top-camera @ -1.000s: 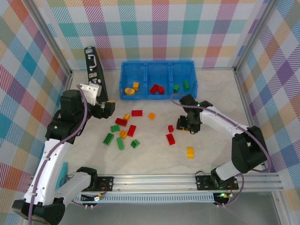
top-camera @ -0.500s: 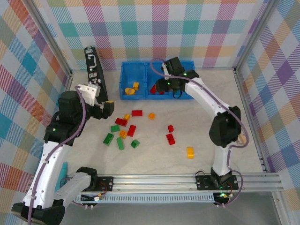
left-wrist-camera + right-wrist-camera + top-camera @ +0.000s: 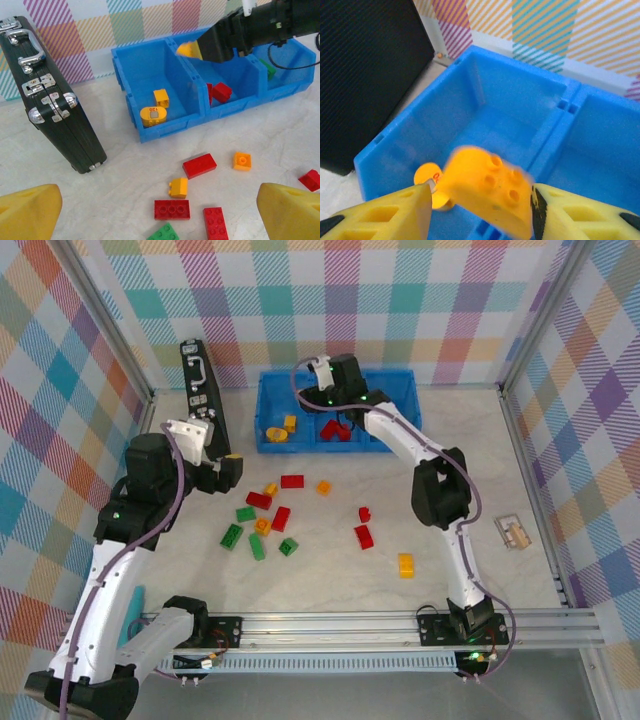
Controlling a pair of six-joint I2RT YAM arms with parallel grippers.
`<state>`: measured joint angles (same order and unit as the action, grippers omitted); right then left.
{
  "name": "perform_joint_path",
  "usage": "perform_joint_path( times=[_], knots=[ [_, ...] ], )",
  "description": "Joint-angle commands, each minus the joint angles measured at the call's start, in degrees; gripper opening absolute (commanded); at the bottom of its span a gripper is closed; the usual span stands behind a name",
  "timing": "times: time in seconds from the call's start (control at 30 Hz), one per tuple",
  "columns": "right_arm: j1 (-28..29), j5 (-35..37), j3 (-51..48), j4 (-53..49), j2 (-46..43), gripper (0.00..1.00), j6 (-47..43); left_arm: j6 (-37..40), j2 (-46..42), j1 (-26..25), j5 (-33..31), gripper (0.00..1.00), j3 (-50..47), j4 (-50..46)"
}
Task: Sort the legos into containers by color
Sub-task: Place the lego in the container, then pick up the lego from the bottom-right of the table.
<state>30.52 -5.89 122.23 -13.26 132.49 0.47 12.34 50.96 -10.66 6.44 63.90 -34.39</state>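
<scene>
The right fingers are clamped on a yellow-orange brick, tilted with its studs up, directly above the blue bin's left-end compartment. Yellow pieces already lie there, so a straight drop should do. The left fingers stand wide apart over loose bricks on the tabletop.

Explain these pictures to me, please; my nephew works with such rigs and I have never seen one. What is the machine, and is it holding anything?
These are two robot arms bolted at the near edge of a table. One picture looks down from above; the other two come from a camera on each wrist. On the table lie loose bricks, red, green, yellow and orange, plus a black case and a blue bin with three compartments. The left gripper is open and empty. The right gripper pinches a yellow brick above the bin, near its left compartment, where yellow pieces lie.
</scene>
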Motion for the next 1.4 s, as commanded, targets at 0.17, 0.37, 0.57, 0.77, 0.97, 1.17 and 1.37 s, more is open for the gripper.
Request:
perform_joint_path(
  times=[0.17,0.37,0.57,0.77,0.97,1.17,1.37],
  knots=[
    [1.56,-3.78,7.80,9.22,10.43,0.55,-5.57,1.20,1.21,0.72,0.01,1.00,0.41,-0.14],
    [1.64,-2.44,12.76,5.58,13.29,0.55,-8.62,1.46,2.30,0.72,-0.38,1.00,0.99,-0.50],
    [1.64,0.67,5.21,3.90,4.86,0.55,-10.59,1.68,2.91,0.72,-0.81,1.00,0.53,-0.32],
    [1.64,4.42,-6.78,0.48,-10.20,0.62,-10.05,1.74,3.40,0.86,-1.11,1.00,0.51,-0.14],
    [1.47,13.58,-20.85,-15.91,-27.58,0.70,-0.02,1.64,2.80,0.81,-0.46,1.00,0.90,-0.34],
    [1.47,15.36,-43.15,-33.82,-47.88,0.81,15.65,1.05,1.67,0.81,0.61,1.00,0.34,0.55],
    [1.47,11.51,-65.12,-40.75,-65.81,0.85,33.33,0.39,1.87,0.81,1.87,1.00,0.79,0.20]
  ],
)
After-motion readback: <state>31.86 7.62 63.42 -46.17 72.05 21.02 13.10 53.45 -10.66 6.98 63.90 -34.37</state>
